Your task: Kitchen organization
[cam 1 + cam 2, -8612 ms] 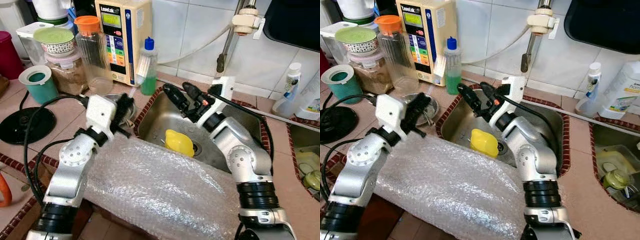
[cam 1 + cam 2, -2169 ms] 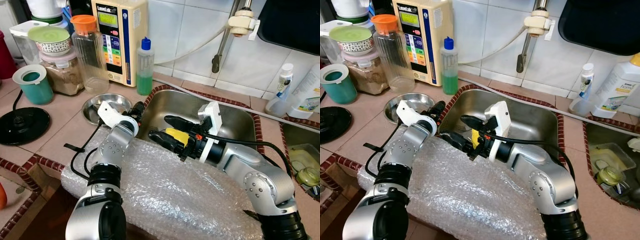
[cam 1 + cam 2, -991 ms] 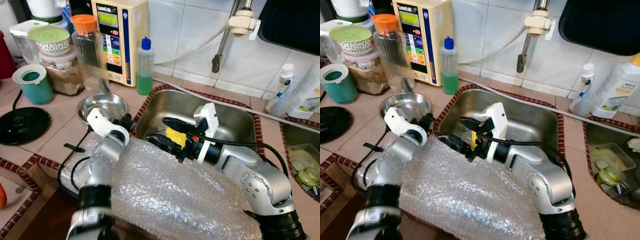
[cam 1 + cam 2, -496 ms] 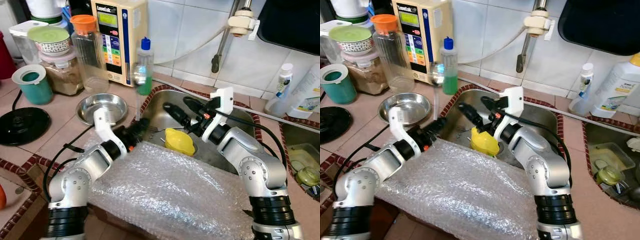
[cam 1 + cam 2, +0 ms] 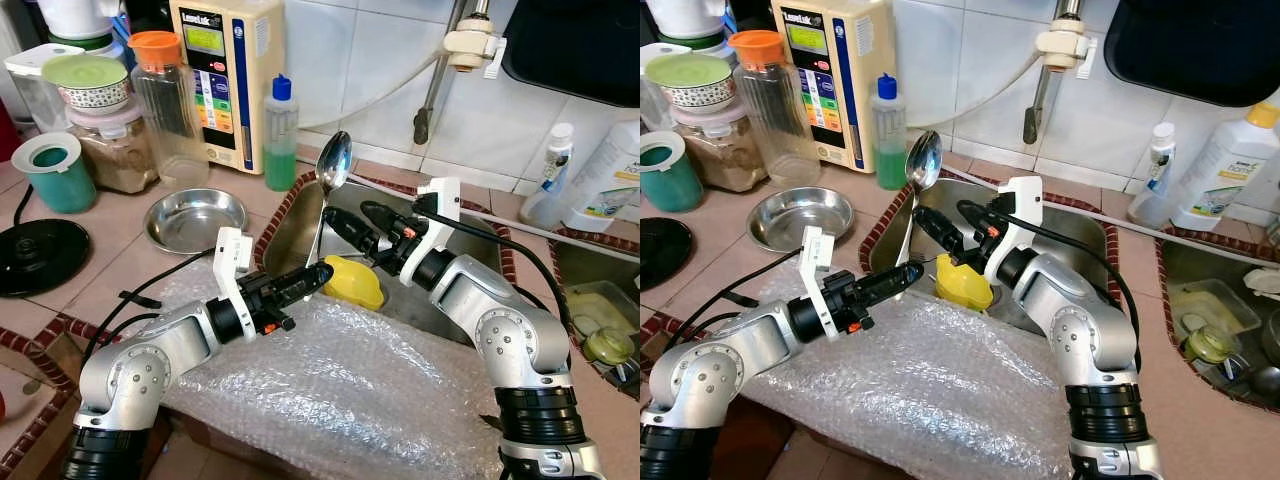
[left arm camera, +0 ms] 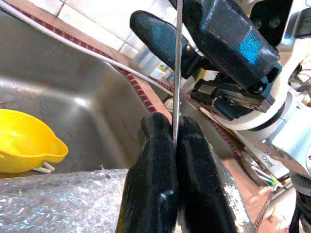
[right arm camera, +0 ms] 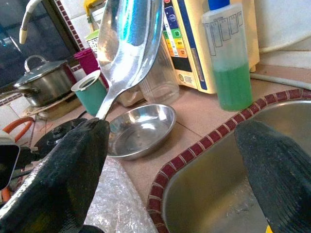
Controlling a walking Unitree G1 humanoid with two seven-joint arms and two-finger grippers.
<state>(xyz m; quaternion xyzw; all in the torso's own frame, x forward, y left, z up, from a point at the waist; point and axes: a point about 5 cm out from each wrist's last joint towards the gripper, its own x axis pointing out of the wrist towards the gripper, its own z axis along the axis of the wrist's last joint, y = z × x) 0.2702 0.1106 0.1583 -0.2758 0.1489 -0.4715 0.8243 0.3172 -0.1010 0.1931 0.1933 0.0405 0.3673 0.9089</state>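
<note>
Sink [image 5: 470,330] holds yellow cup [image 5: 350,283]; left hand [image 5: 322,270] pinches upright spoon [image 5: 332,163].

The left hand [image 5: 318,272] pinches a spoon [image 5: 331,168] upright at the sink [image 5: 300,215] edge, with the right hand [image 5: 357,222] just behind it over the basin, a cup [image 5: 350,281] below, and a dish [image 5: 195,218] off left on the worktop [image 5: 110,265].

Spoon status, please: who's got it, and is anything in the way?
Left gripper shut on spoon, held upright. Right gripper open over sink. Yellow cup below.
</note>
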